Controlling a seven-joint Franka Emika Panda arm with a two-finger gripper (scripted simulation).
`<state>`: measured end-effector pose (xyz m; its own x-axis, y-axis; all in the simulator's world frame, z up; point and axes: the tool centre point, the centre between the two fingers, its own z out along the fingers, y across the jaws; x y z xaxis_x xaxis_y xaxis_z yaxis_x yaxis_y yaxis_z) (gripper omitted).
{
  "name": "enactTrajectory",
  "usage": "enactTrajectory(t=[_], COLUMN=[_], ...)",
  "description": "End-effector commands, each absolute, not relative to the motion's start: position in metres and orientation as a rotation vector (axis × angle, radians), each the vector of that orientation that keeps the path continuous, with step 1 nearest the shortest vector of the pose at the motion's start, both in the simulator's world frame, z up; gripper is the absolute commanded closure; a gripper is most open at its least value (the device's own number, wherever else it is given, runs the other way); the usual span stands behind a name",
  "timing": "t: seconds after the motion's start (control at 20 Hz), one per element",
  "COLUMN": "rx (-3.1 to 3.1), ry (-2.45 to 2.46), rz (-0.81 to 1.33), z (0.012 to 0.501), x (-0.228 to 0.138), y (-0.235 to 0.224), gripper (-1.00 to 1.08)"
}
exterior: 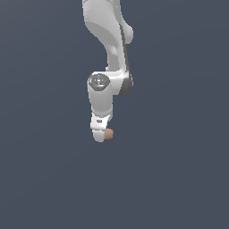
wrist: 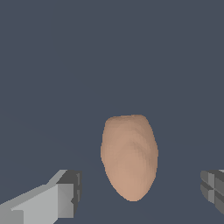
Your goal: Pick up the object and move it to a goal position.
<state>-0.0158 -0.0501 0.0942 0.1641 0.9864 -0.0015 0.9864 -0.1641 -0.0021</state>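
Plain slate-grey tabletop. End effector [wrist: 140, 192] spread wide, straddling the orange-brown object [wrist: 129, 155], fingers [wrist: 65, 194] not touching. Pre-grasp step, seemingly; next: descend, pinch, lift toward goal.

Both renders are evenly and softly lit over a flat, dim slate-blue ground, with no cast shadows around the white arm [exterior: 107, 53]. The arm shades from bright on the exterior view's left to grey on its right, with no hard glare. In the wrist view the object [wrist: 129, 156] is rounded, evenly tan and smoothly shaded, without blur or distortion.
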Motion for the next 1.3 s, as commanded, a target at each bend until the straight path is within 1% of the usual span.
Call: enactTrajectory(t=[0.0,0.65,1.05,1.25], rx=[-2.358,-2.306,-2.302,-2.301], ry=[-2.076,-2.133,-2.138,-2.138], rz=[0.002,0.000,0.000,0.000], z=[0.092,0.086,0.050,0.040], x=[-0.016,-0.017,-0.018,-0.017], y=[-0.051,-0.053,-0.053,-0.053], gripper=[-0.92,-0.92,-0.92,-0.92])
